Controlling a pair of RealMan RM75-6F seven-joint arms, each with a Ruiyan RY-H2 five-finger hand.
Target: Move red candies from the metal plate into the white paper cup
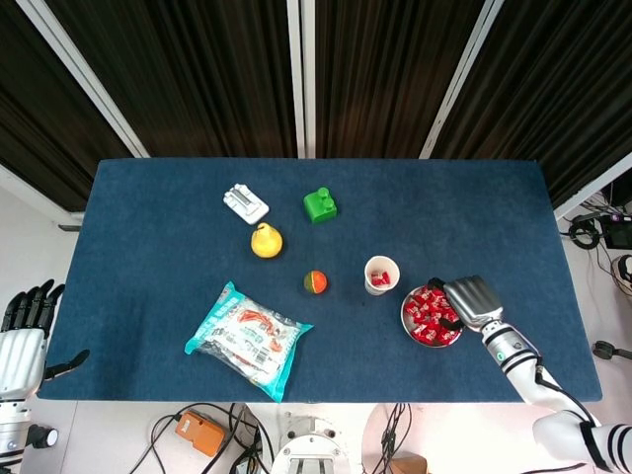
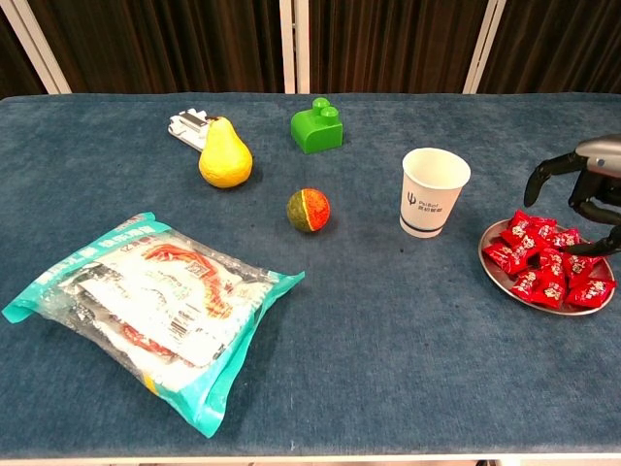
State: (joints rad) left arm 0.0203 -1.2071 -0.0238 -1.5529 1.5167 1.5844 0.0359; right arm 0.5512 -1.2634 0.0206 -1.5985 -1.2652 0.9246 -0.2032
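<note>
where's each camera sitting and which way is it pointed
Head view: high above the near edge, looking down on the whole table; shows the right hand over the metal plate, and the left hand off the table's left.
Chest view: low at the near edge, looking across the tabletop; only the right hand shows.
Shared: white paper cup, plate, right hand.

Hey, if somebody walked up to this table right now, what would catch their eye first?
Probably the metal plate heaped with red candies on the table's right side, with the right hand hovering over it, fingers spread. Next, the white paper cup just left of the plate, and the big teal snack bag at front left.
</note>
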